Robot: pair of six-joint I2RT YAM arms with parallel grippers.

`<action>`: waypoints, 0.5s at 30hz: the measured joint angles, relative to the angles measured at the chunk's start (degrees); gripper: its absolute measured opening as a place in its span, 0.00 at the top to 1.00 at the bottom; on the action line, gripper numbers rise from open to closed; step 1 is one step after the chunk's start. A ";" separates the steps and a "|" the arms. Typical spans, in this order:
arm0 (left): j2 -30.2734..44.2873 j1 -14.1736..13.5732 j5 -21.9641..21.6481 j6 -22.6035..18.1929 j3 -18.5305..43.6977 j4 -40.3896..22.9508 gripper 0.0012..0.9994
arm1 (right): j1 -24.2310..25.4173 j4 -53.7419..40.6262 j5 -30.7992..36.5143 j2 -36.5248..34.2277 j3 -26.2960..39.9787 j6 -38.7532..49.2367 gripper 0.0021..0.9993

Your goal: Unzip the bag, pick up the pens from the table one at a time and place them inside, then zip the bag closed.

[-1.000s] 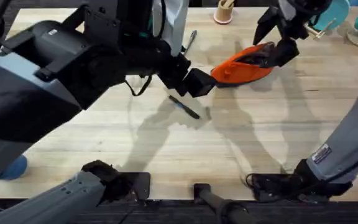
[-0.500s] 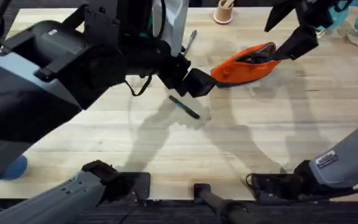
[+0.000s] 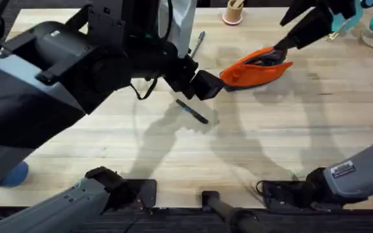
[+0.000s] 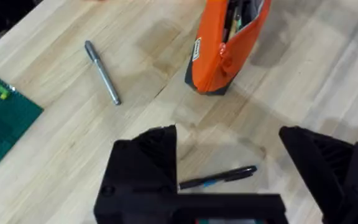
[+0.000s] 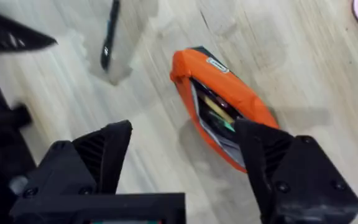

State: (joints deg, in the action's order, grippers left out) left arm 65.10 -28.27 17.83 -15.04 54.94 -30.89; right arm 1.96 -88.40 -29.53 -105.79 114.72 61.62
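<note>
While the left arm rises large and dark across the left half of the overhead frame, its end effector (image 4: 229, 180) hangs released above the black pen (image 3: 192, 111), fingers spread wide to either side of it in the wrist view. The right arm reaches from the lower right up to the upper right of the frame, where its end effector (image 3: 289, 32) is also released, fingers apart over the bag (image 3: 256, 65) without gripping it. The bag lies right of centre near the top of the frame, its long axis running left to right and tilted slightly upward to the right. It is soft orange-red fabric, its zipper open, with coloured things inside. The slim black pen lies diagonally at frame centre on the pale jointed-plank desk (image 3: 271, 142). A grey metallic pen (image 3: 199, 41) lies upper centre, nearly vertical.
</note>
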 joint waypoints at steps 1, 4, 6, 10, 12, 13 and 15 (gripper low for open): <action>-0.02 0.00 -0.41 0.59 0.00 0.01 0.00 | 0.00 -0.04 -0.60 0.14 0.01 -1.33 0.00; -0.02 0.00 -2.28 3.49 0.00 0.00 0.00 | -0.02 -0.06 -2.17 0.19 0.09 -4.95 0.00; -0.02 0.00 -3.59 5.99 0.00 0.00 0.00 | -0.02 -0.06 -3.10 0.19 0.09 -7.40 0.00; -0.02 0.00 -5.52 11.11 0.00 -0.02 0.01 | -0.02 -0.06 -4.13 0.19 0.11 -10.86 0.00; 0.00 0.00 -5.91 13.68 0.00 -0.65 0.00 | -0.02 -0.08 -4.42 0.21 0.11 -11.80 0.00; -0.02 0.00 -6.07 14.92 0.00 -1.78 0.00 | -0.02 -0.08 -4.45 0.20 0.11 -12.08 0.00; -0.02 0.00 -6.28 16.77 0.00 -4.46 0.00 | -0.02 -0.08 -4.49 0.21 0.11 -12.45 0.00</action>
State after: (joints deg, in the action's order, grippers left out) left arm 65.08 -28.27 11.56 1.72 54.94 -35.36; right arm 1.93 -88.49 -34.02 -105.58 114.83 49.17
